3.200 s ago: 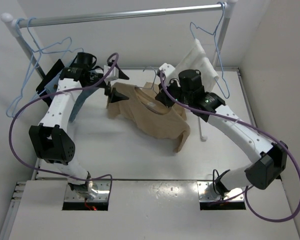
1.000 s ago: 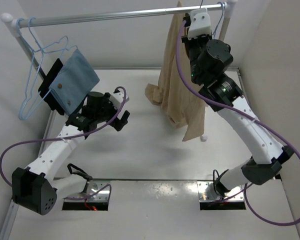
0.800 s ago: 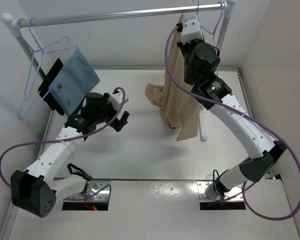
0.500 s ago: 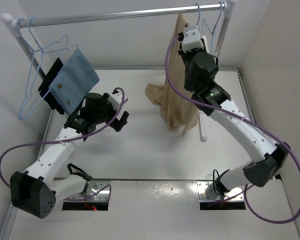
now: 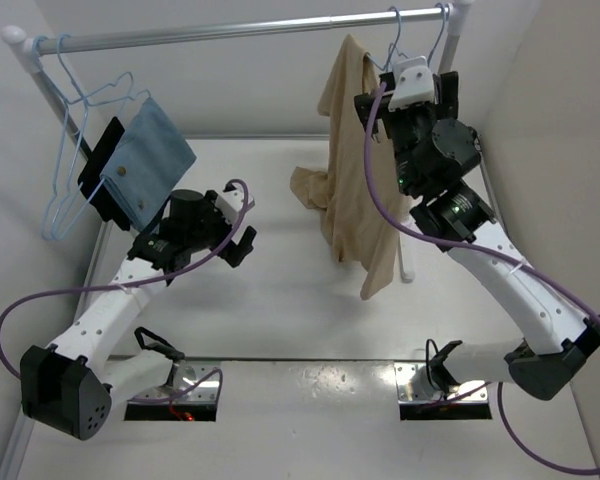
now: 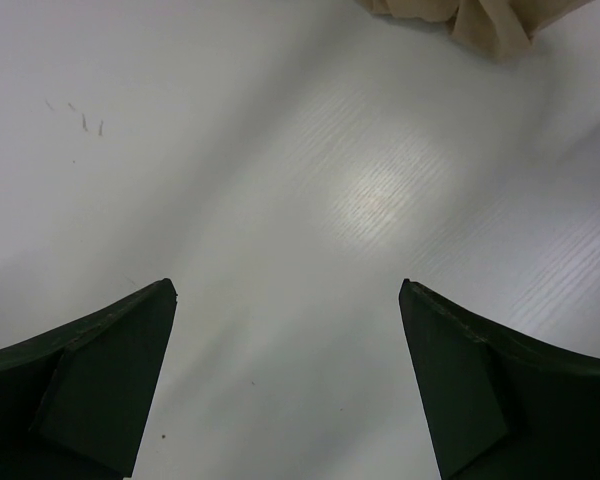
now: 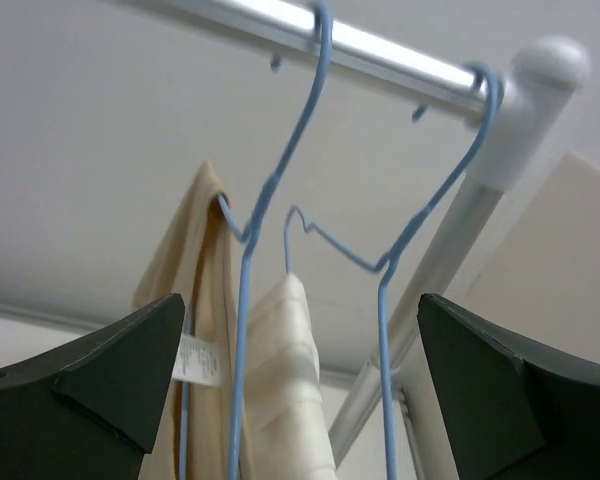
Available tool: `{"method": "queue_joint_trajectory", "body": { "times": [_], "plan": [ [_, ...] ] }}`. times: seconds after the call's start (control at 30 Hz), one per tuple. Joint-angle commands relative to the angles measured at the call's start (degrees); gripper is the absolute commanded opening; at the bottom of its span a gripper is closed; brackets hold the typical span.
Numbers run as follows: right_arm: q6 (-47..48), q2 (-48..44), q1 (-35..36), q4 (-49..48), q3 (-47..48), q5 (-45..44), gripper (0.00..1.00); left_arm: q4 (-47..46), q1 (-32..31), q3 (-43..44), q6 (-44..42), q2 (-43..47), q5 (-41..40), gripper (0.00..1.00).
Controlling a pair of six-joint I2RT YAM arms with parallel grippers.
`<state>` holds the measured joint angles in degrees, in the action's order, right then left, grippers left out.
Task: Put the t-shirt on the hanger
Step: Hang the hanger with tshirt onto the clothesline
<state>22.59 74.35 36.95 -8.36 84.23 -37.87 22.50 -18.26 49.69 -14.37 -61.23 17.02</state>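
We see the shirt (image 5: pixel 355 170) on the hanger (image 7: pixel 245 300) under the rail (image 5: pixel 230 33); left hand (image 6: pixel 285 290) and right hand (image 7: pixel 302 300) spread, empty.

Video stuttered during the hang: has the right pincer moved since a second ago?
Yes. The right pincer has pulled back from the rail, toward the right, and stands open.
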Motion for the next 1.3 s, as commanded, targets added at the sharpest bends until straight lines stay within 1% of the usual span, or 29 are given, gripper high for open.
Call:
{"method": "queue_joint_trajectory", "body": {
  "times": [0.0,0.1,0.2,0.27,0.3,0.4,0.43,0.47,0.53,0.57,0.6,0.63,0.67,0.7,0.73,0.77,0.8,0.83,0.87,0.9,0.97,1.03,1.1,1.2,1.27],
  "plan": [
    [1.6,-2.4,0.3,-6.0,4.1,8.7,1.00,-0.3,0.9,-1.1,-1.0,1.4,0.3,1.00],
    [1.6,-4.9,0.3,-7.7,4.9,13.5,1.00,0.3,0.9,-3.4,-2.3,1.9,-3.0,1.00],
    [0.4,-7.8,0.3,-9.1,5.4,14.0,1.00,0.3,0.9,-4.6,-2.9,3.3,-6.0,1.00],
    [-0.8,-9.6,0.3,-5.8,5.4,14.0,1.00,0.3,1.4,-6.6,-3.4,4.2,-6.6,1.00],
    [-2.8,-10.5,0.3,-4.5,5.4,14.0,1.00,0.3,1.9,-7.3,-3.4,4.2,-6.6,1.00],
    [-5.5,-15.1,0.3,2.4,2.4,14.0,1.00,-1.5,1.9,-11.0,-1.5,5.9,-8.0,1.00],
    [-6.4,-16.1,0.3,5.6,0.8,15.4,1.00,-2.8,1.9,-12.8,-1.4,6.7,-8.7,1.00],
    [-6.4,-17.3,0.3,13.3,0.1,18.5,1.00,-3.4,2.4,-13.6,-0.8,7.5,-8.8,1.00],
    [-8.3,-17.3,0.3,21.3,-1.1,24.1,1.00,-5.2,2.4,-14.9,-0.1,8.1,-9.3,1.00],
    [-9.1,-17.3,0.3,28.4,-1.1,31.7,1.00,-5.7,3.1,-15.4,0.0,8.1,-9.3,1.00],
    [-9.9,-16.7,0.3,31.1,-1.1,36.0,1.00,-6.2,3.1,-16.2,0.7,8.8,-9.9,1.00],
    [-13.1,-16.7,0.3,32.9,-1.1,39.8,1.00,-6.8,3.1,-16.2,1.4,8.8,-9.9,1.00],
    [-15.1,-15.8,0.3,33.8,-1.1,46.3,1.00,-7.4,3.8,-16.9,1.5,8.8,-9.9,1.00],
    [-17.5,-15.8,0.3,33.1,-2.9,49.4,1.00,-7.4,4.9,-17.4,2.0,9.5,-9.1,1.00],
    [-21.8,-15.8,0.3,32.0,-4.3,52.3,1.00,-7.4,4.9,-17.4,2.0,10.2,-8.4,1.00],
    [-23.8,-15.8,0.3,30.9,-6.0,57.5,1.00,-7.9,5.6,-18.0,2.0,10.3,-8.4,1.00],
    [-26.0,-16.4,0.3,28.1,-10.1,59.2,1.00,-7.9,6.4,-18.0,2.0,11.0,-8.4,1.00],
    [-30.9,-16.4,0.3,26.4,-12.6,61.0,1.00,-8.4,6.4,-18.5,2.7,11.0,-8.4,1.00],
    [-33.1,-17.2,0.3,24.7,-17.9,61.8,1.00,-9.0,7.2,-18.5,2.7,11.8,-8.4,1.00],
    [-34.8,-17.9,0.3,22.5,-20.4,62.5,1.00,-9.1,7.2,-19.2,3.3,12.8,-8.4,1.00],
    [-38.8,-17.9,0.3,21.9,-24.4,63.9,1.00,-9.6,7.9,-19.2,3.8,13.8,-7.9,1.00],
    [-41.1,-17.1,0.8,23.1,-28.7,64.5,1.00,-10.1,9.3,-19.8,4.3,15.4,-6.5,1.00],
    [-41.1,-16.5,0.8,25.5,-32.4,64.5,1.00,-11.5,10.3,-21.0,5.0,16.5,-5.8,1.00],
    [-39.2,-16.5,1.4,30.1,-38.1,59.4,1.00,-13.4,11.9,-23.4,5.8,18.4,-5.2,1.00],
    [-39.2,-17.7,1.4,32.5,-41.9,56.3,1.00,-13.4,12.5,-23.4,6.3,19.0,-5.2,1.00]
  ]
}}
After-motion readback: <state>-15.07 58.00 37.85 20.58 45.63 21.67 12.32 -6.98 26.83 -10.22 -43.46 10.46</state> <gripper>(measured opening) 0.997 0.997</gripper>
